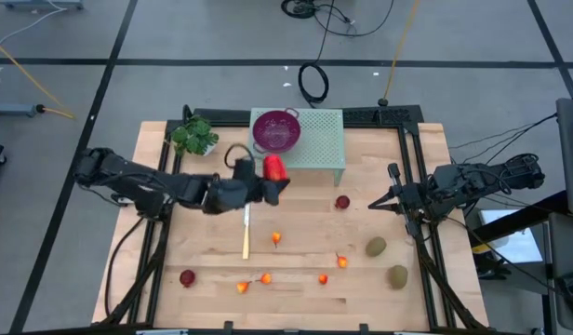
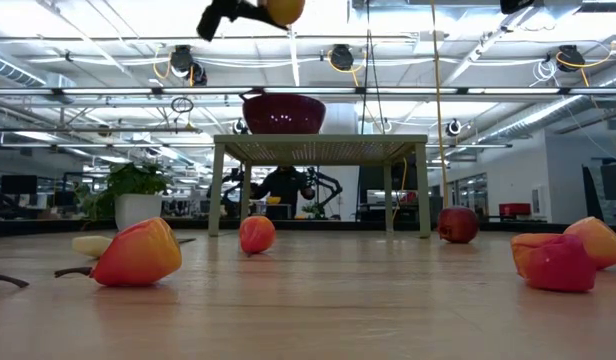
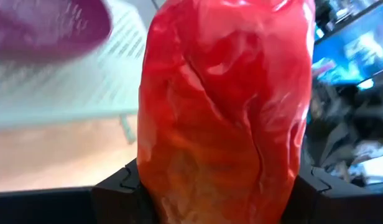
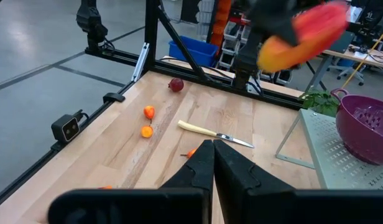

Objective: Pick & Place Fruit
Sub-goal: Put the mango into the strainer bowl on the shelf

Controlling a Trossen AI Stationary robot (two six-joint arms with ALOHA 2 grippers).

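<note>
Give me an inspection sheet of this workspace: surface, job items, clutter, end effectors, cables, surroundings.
Surface: wooden table, with a pale green perforated stand at its far edge.
Job items: mango-like fruit held in the air beside the purple colander; two kiwis near the right side; dark red balls at and; small orange pieces scattered on the near half.
Clutter: yellow-handled knife lying flat; leafy plant at the far left corner.
End effectors: left end effector shut on the mango-like fruit; right end effector shut, empty, at the right side.
Cables: black coil and yellow cord on the floor beyond the table.
Surroundings: grey floor, open workshop room.
</note>
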